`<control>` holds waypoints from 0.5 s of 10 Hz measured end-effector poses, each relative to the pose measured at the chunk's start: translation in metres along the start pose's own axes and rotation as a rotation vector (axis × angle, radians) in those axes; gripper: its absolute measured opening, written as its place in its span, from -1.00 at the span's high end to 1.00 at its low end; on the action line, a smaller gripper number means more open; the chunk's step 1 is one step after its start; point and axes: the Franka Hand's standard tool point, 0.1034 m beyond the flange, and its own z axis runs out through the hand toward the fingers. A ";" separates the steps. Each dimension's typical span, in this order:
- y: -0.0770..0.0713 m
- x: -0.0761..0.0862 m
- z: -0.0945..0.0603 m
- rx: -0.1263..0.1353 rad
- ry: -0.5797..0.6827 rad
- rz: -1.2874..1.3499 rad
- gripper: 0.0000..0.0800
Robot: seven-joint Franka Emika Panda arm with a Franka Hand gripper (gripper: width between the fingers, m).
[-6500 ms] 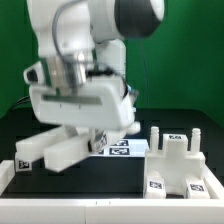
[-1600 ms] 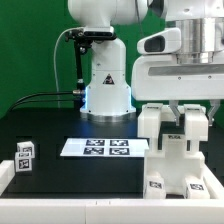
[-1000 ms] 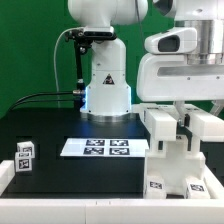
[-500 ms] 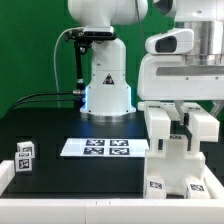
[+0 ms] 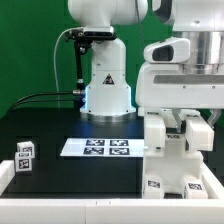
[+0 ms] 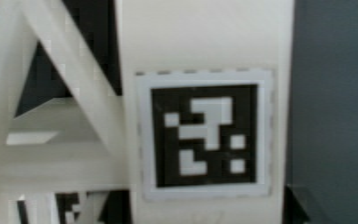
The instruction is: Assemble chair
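White chair piece (image 5: 172, 168) sits in the lower right of the exterior view, on the black table (image 5: 60, 175). It is a chunky block with raised uprights on top and two square black-and-white tags on its front face, low in the frame. The gripper (image 5: 176, 135) hangs directly over it in the right half of the frame, under the arm's broad white wrist housing. Its two fingers (image 5: 156, 130) are partly closed and reach down on either side of the piece's upper part. They are gripping that part.

The marker board (image 5: 105, 148) lies flat at the centre of the frame, just beside the chair piece on the exterior view's left. Two small white blocks (image 5: 25, 156) with tags on them stand together at the far left edge, well apart from everything else. The robot base (image 5: 105, 85) rises behind the board at upper centre, against a green backdrop (image 5: 30, 50).

The wrist view is filled by a close white surface bearing one large tag (image 6: 202, 125), with a slanted white strut (image 6: 51, 80) beside it; the fingertips show at the bottom.
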 end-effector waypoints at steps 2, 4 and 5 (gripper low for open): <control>-0.004 0.001 0.004 -0.014 0.019 -0.025 0.29; -0.005 0.006 0.004 -0.010 0.040 -0.024 0.29; -0.005 0.009 0.003 -0.007 0.046 -0.020 0.29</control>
